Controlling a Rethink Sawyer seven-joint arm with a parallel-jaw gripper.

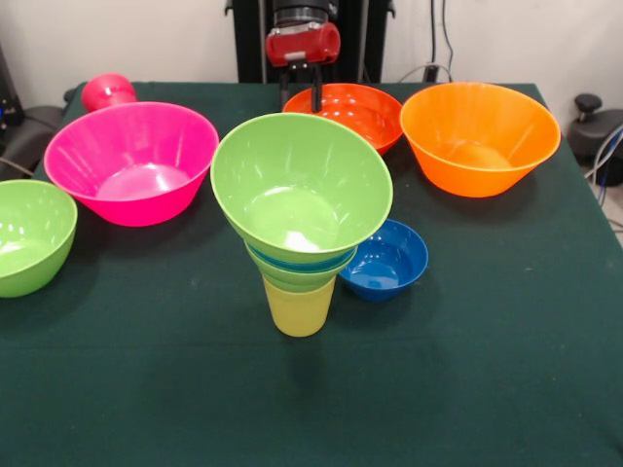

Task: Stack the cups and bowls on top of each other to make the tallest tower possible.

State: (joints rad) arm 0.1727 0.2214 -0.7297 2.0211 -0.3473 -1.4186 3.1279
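Observation:
The tower (300, 229) stands mid-table. Its base is a pale yellow cup (299, 311), with small green and light blue bowls nested above it and a wide lime green bowl (302, 185) tilted on top. A dark blue bowl (387, 259) sits right beside the tower. Behind it lie an orange-red bowl (352, 110) and a big orange bowl (479, 136). A pink bowl (131, 161) and another lime green bowl (29, 233) are at the left. A red cup (107, 90) rests at the far left. My gripper (302, 83) hangs open and empty over the orange-red bowl's far rim.
The dark green cloth covers the table (467, 370). Black gear and cables sit off the table's right side (599, 131).

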